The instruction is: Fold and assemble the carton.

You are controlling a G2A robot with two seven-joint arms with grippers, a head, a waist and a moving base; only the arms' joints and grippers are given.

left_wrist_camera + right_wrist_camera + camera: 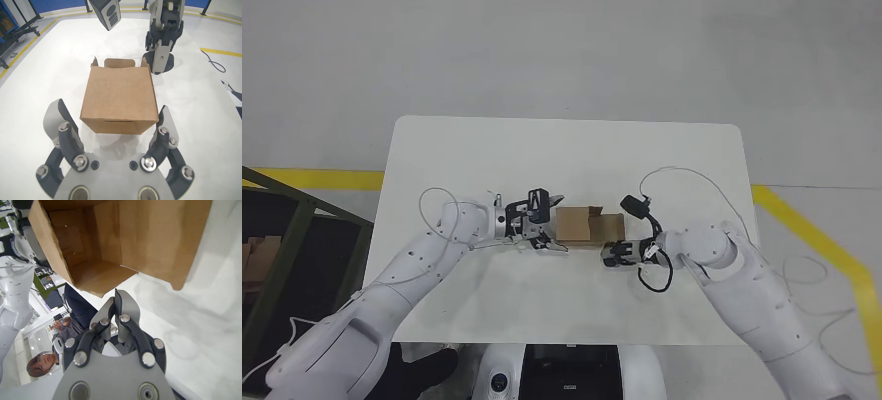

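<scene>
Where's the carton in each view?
Top view: carton at the middle of the table.
Left wrist view: on the table just ahead of the open left claw, closed end nearest.
Right wrist view: close ahead of the shut right claw, open end facing it.
Shared landmark: right claw, beside the carton's flapped end.

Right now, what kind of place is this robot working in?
Probably a robotics lab or industrial test floor: yellow floor lines run past the white table, a green metal rack stands beside it, and blue partition panels close off the background.
</scene>
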